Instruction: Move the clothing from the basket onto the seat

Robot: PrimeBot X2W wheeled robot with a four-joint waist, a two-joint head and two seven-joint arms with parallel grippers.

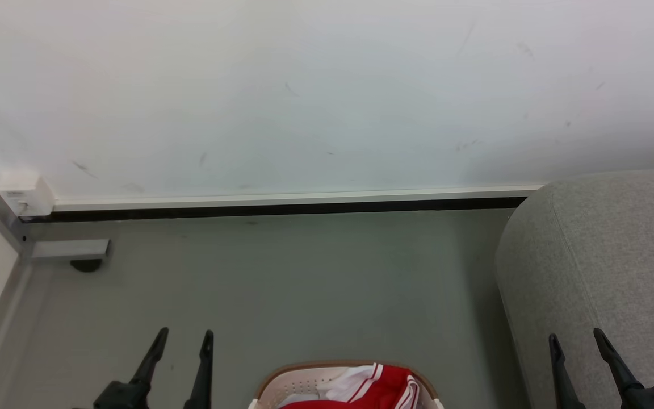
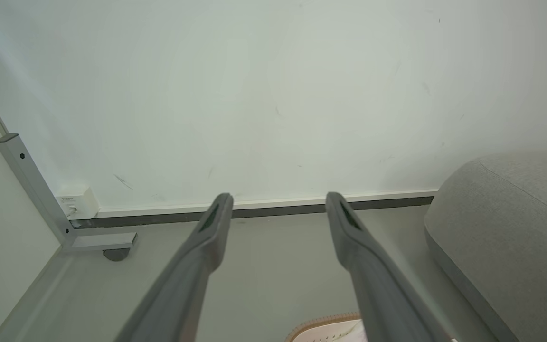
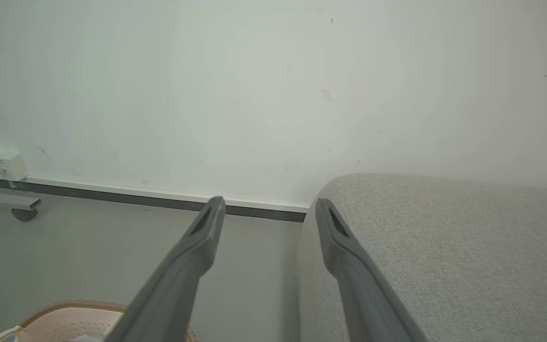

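The grey floor [image 1: 304,284] runs to the white wall [image 1: 304,85]; the seat [image 1: 616,255] stands at its right edge. The left hand [image 1: 186,331] and right hand [image 1: 575,333] are spread wide, empty.

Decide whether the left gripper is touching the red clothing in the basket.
Apart. In the head view, the left gripper, jaws open, stands left of the basket, with bare floor showing between it and the clothing.

Bare floor [image 1: 304,284] between basket [image 1: 281,382], seat [image 1: 605,272]

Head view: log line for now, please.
left gripper open, empty | right gripper open, empty | clothing in basket | seat right of basket
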